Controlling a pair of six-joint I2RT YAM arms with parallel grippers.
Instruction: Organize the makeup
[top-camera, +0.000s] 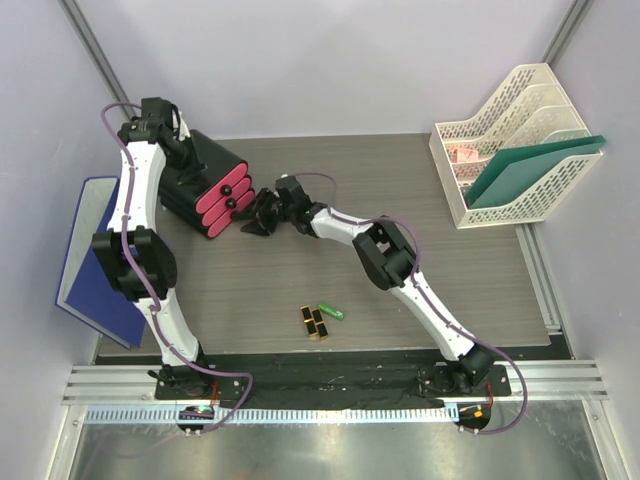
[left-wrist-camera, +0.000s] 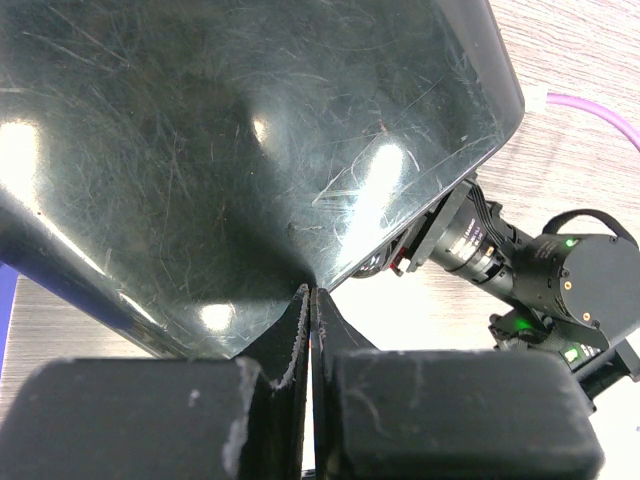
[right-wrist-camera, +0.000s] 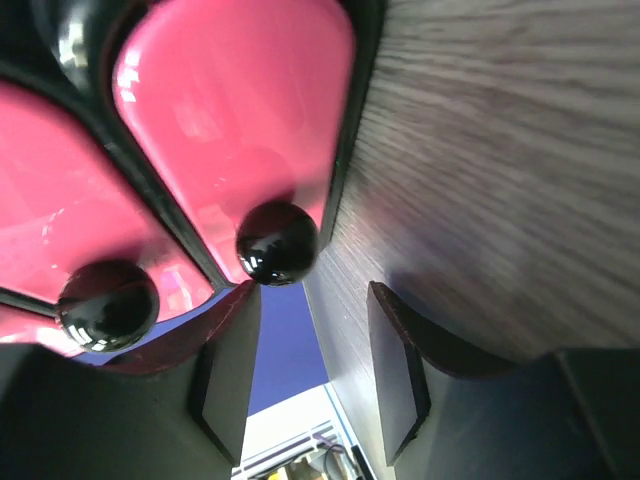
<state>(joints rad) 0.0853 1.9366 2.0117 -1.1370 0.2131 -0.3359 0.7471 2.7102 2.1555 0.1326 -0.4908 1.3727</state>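
Observation:
Two black-and-gold lipsticks and a green tube lie together near the table's front middle, away from both grippers. The black box with pink drawers stands at the back left. My left gripper rests shut on the box's top, near its front edge; in the left wrist view its tips touch the glossy black surface. My right gripper is open in front of the pink drawer fronts, just short of a round black knob, with nothing between its fingers.
A white mesh file rack holding a green folder stands at the back right. A blue board leans off the table's left edge. The right arm stretches diagonally across the table's middle.

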